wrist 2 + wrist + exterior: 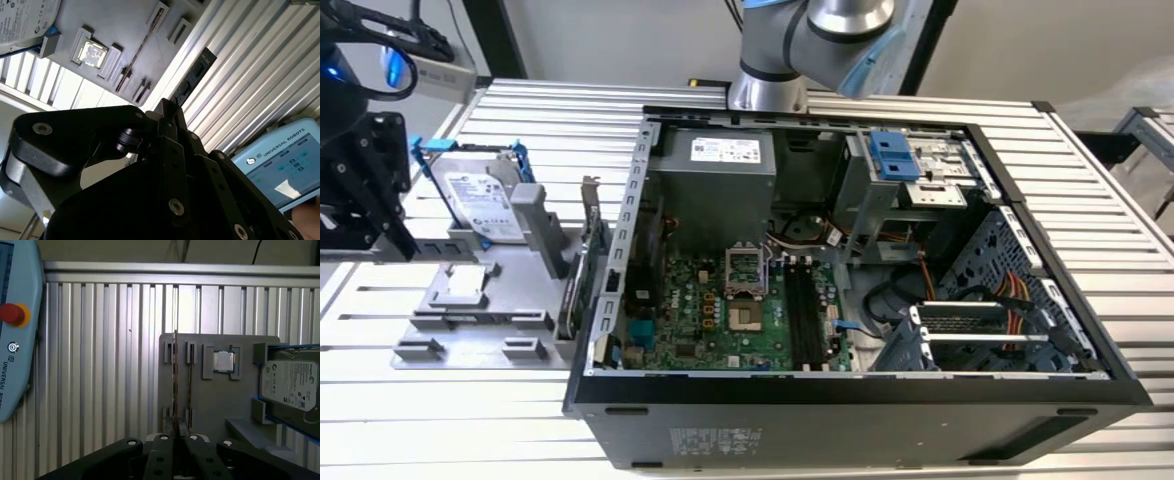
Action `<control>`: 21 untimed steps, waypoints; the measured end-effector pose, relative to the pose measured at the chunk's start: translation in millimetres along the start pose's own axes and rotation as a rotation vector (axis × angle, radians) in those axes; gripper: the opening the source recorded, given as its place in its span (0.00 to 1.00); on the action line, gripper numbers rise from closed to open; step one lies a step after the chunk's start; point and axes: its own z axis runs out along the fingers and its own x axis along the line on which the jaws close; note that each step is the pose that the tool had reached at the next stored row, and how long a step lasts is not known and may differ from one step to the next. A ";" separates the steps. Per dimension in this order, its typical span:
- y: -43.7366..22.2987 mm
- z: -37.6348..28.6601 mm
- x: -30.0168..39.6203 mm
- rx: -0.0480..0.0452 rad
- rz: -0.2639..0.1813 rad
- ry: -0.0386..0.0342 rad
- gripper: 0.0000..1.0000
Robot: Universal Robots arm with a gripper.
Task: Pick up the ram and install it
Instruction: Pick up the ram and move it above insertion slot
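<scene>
pinching the ram (175,385) seen edge-on, the gripper (176,434) looks closed tight on it, the held end hidden inside.

Reads as bare ribbed aluminium across the table (560,110), satin, catching glare in streaks. Looks like matt grey plastic on the fixture tray (467,325), smooth and dull. Shines as silver metal on the hard drive (478,200), with a white paper-like label and blue plastic rails. Gleams bright on the small processor lid (223,361). Appears matt black on the gripper (176,434), smooth, dotted with bright metal screw heads. Shows as dark, dull circuit board on the ram (175,380), seen edge-on. Comes across as black painted sheet metal on the computer case (854,415), grey bare steel inside, and glossy green on the motherboard (720,310). Looks like smooth pale-blue plastic on the pendant (17,355).
</scene>
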 end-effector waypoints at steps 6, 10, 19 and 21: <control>0.1 -1.2 0.1 -0.0001 0.000 0.0001 0.00; 0.1 -1.8 0.0 0.0001 0.000 -0.0001 0.00; 0.2 -3.9 0.1 0.0000 0.000 0.0000 0.00; 0.2 -4.5 0.1 0.0001 0.000 -0.0001 0.00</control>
